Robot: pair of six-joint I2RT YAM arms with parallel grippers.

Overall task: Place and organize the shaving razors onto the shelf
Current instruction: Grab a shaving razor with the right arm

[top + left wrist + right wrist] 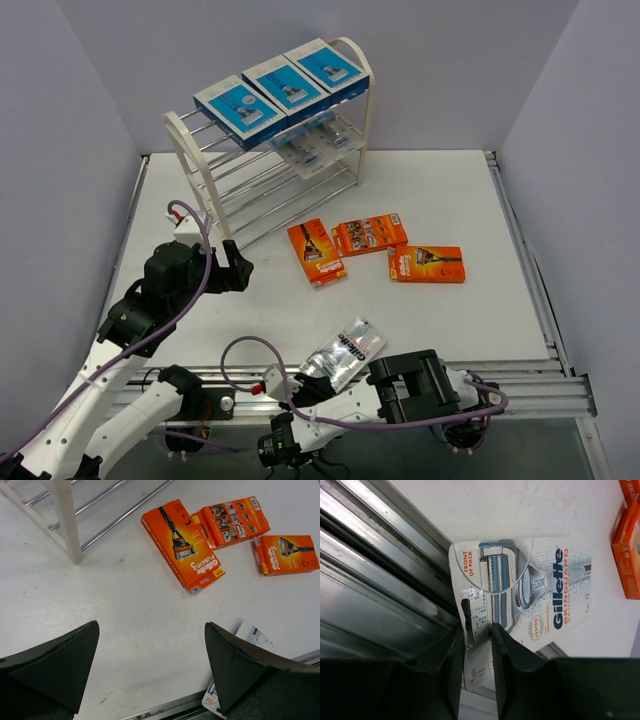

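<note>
The white shelf (190,165) stands at the back with three blue razor boxes (287,85) on its top tier and clear blister packs (315,145) on the tier below. Three orange razor packs (369,233) lie on the table in front of it. A further clear blister pack (345,352) sits at the table's near edge. My right gripper (478,645) is shut on the hang-tab end of this blister pack (530,590). My left gripper (151,667) hangs open over bare table, near the shelf's leg (65,520), with the orange packs (182,545) ahead of it.
A metal rail (480,375) runs along the table's near edge, under the held pack's end. Grey walls close in the left, back and right sides. An orange pack (627,555) shows at the right wrist view's edge.
</note>
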